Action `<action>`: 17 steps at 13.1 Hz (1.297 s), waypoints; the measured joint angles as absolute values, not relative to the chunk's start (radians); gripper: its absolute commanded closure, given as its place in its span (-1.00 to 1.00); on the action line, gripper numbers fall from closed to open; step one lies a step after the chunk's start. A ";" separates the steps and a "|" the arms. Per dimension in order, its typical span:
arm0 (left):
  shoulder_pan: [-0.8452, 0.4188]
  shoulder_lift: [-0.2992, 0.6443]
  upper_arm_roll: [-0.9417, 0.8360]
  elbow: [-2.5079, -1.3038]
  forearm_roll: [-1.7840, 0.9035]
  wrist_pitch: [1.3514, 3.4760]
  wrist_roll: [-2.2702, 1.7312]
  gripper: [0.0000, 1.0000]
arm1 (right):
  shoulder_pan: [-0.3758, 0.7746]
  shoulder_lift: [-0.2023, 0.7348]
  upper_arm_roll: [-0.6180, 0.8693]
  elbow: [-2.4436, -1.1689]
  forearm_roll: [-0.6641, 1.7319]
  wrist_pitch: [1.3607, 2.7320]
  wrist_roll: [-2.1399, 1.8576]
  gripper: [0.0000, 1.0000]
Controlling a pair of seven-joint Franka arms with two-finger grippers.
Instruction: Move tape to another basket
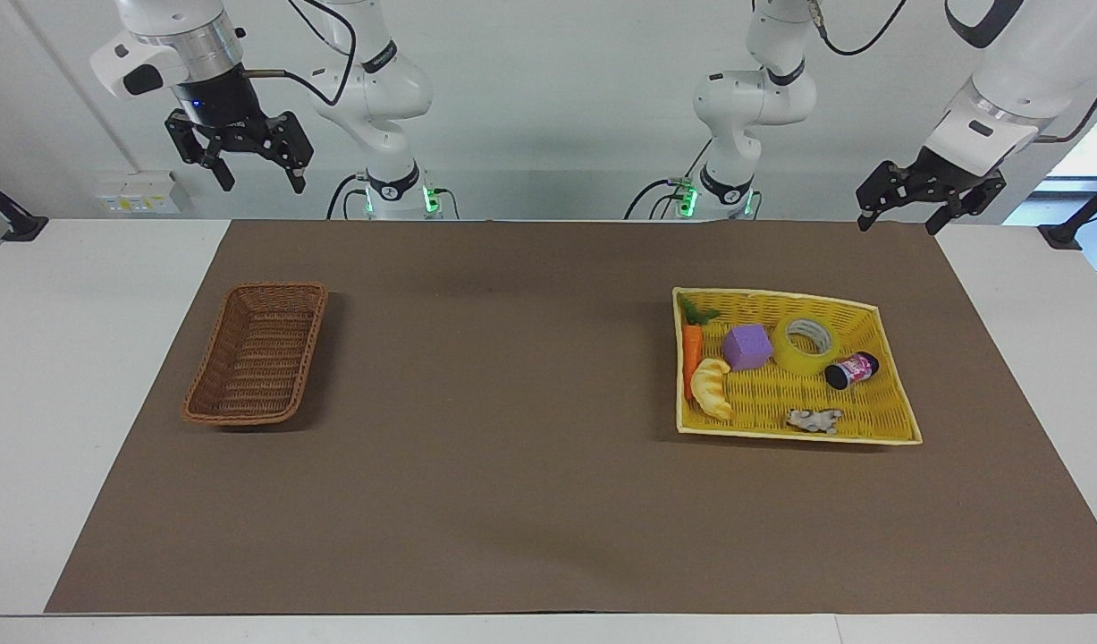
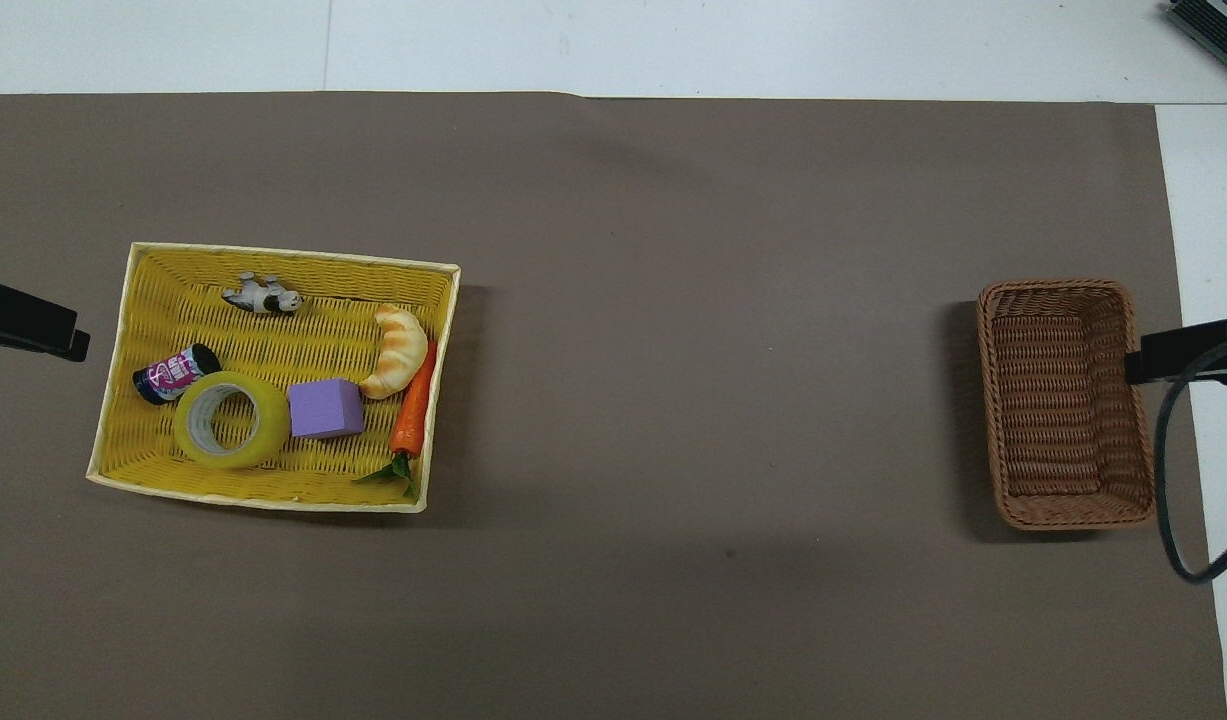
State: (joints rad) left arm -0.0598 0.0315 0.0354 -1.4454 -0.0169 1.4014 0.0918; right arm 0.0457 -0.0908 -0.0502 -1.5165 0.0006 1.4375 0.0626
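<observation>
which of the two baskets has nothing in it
The dark-brown wicker basket at the right arm's end of the table. The yellow tray holds the tape, a cube, a carrot and other small items.
</observation>
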 measured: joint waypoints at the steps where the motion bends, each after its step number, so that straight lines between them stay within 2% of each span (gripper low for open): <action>1: -0.059 0.027 0.035 -1.454 -0.017 1.408 0.092 -1.00 | 0.046 -0.091 -0.050 -1.516 0.001 1.437 0.063 -1.00; 10: -0.010 0.012 0.036 -1.617 -0.017 1.535 0.098 -1.00 | 0.046 -0.091 -0.050 -1.516 0.001 1.437 0.063 -1.00; 17: 0.040 -0.023 0.037 -1.914 -0.017 1.785 0.100 -1.00 | 0.046 -0.091 -0.050 -1.516 0.001 1.437 0.063 -1.00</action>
State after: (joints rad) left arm 0.0396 -0.0225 0.0369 -1.9139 -0.0169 1.7855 0.1004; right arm 0.0457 -0.0909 -0.0502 -1.5165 0.0006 1.4375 0.0626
